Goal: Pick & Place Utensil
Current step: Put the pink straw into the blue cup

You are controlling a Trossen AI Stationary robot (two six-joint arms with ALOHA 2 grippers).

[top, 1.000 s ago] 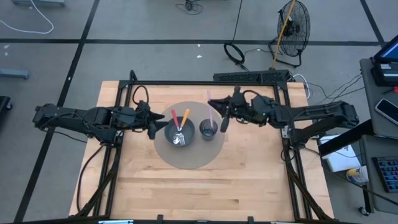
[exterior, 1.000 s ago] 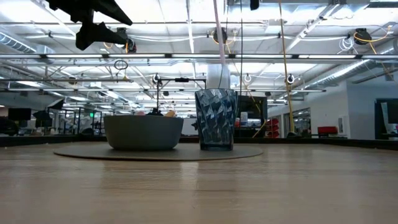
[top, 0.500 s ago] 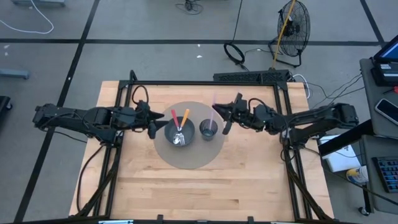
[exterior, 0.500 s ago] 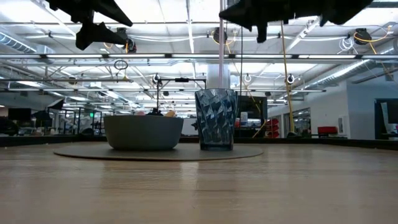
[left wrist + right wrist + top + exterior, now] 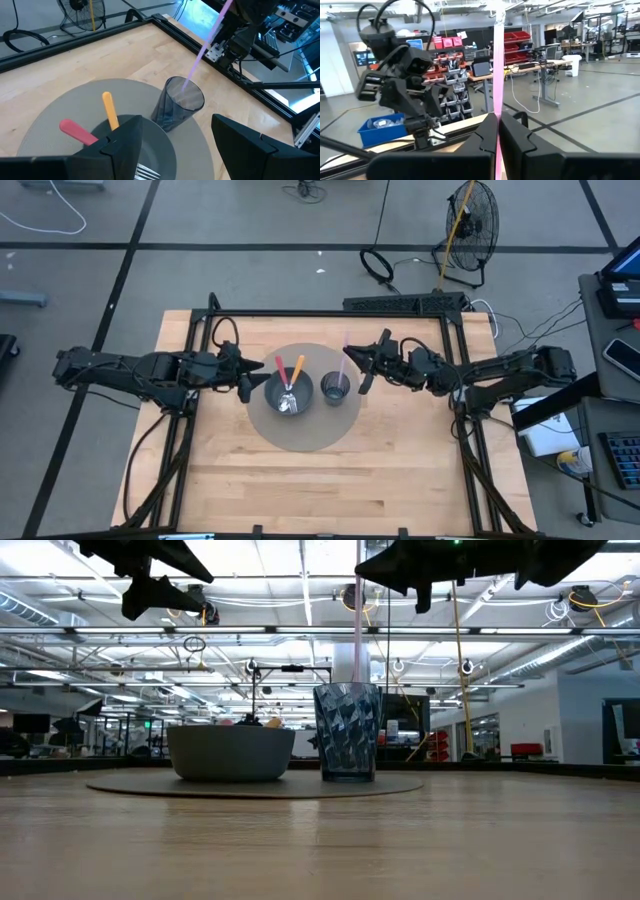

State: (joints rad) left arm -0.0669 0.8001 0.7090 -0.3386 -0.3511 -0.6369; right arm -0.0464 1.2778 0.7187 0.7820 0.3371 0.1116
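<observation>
A grey bowl (image 5: pixel 288 393) and a clear faceted cup (image 5: pixel 336 388) stand on a round grey mat (image 5: pixel 305 435). A red-handled (image 5: pixel 77 132) and an orange-handled utensil (image 5: pixel 110 111) lean in the bowl. My right gripper (image 5: pixel 359 369) is shut on a pink utensil (image 5: pixel 357 635), which stands nearly upright with its lower end inside the cup (image 5: pixel 182 96). My left gripper (image 5: pixel 243 381) hovers open above the mat's left edge, beside the bowl, with nothing between its fingers. My right gripper pinches the pink utensil's thin shaft (image 5: pixel 498 107) between its two fingers, and a length of handle stands above them. The fingers come about level from the table's right side and lie across the utensil. It stands nearly upright, its lower end (image 5: pixel 189 85) down in the cup.
A black frame (image 5: pixel 300 313) runs around the wooden table. Bare wood lies in front of the mat toward the near edge (image 5: pixel 320 500). A fan (image 5: pixel 470 220) and cables are on the floor behind the table.
My right gripper has come down toward the cup with the pink utensil, coming into the low view from above. The utensil has gone from slightly slanted to nearly upright and sits lower in the cup. The move was mostly in the first half second.
</observation>
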